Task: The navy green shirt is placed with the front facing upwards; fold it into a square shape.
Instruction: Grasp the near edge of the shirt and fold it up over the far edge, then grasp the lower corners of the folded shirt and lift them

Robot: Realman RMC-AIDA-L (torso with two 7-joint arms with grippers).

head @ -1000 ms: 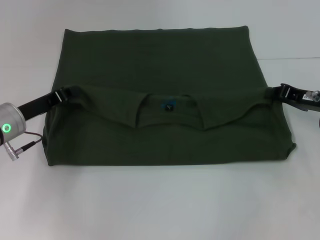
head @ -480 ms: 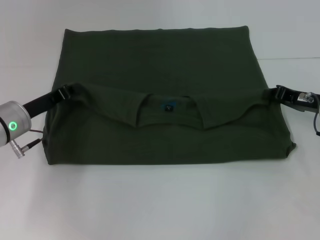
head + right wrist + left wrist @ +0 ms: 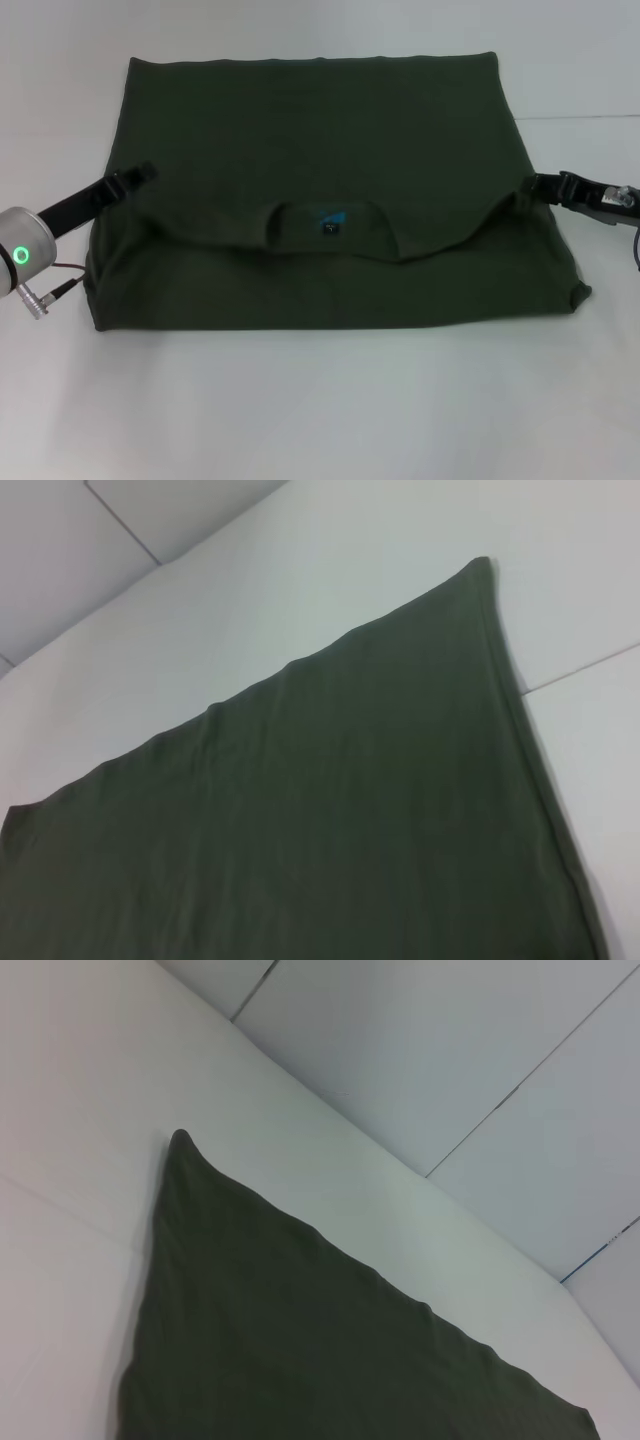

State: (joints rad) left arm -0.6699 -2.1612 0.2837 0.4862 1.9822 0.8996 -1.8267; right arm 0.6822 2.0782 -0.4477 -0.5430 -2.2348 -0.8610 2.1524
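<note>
The navy green shirt (image 3: 320, 130) lies flat on the white table, its collar end folded over the body. The ribbed collar and blue neck label (image 3: 332, 218) face up near the middle; the lettering is hidden. My left gripper (image 3: 143, 172) sits at the shirt's left edge, and the folded flap lies flat just below it, apart from the fingers. My right gripper (image 3: 532, 186) is at the right edge, and the flap's corner still rises up to it. The far part of the shirt shows in the left wrist view (image 3: 300, 1350) and in the right wrist view (image 3: 350, 810).
The white table (image 3: 320, 410) runs around the shirt on all sides, with a seam line at the right (image 3: 580, 117). My left arm's silver wrist with a green light (image 3: 20, 255) and its cable lie left of the shirt.
The left half of the folded flap has dropped flat and its edge moved toward me. The left gripper has shifted slightly away from the flap. The right gripper has stayed at its corner.
</note>
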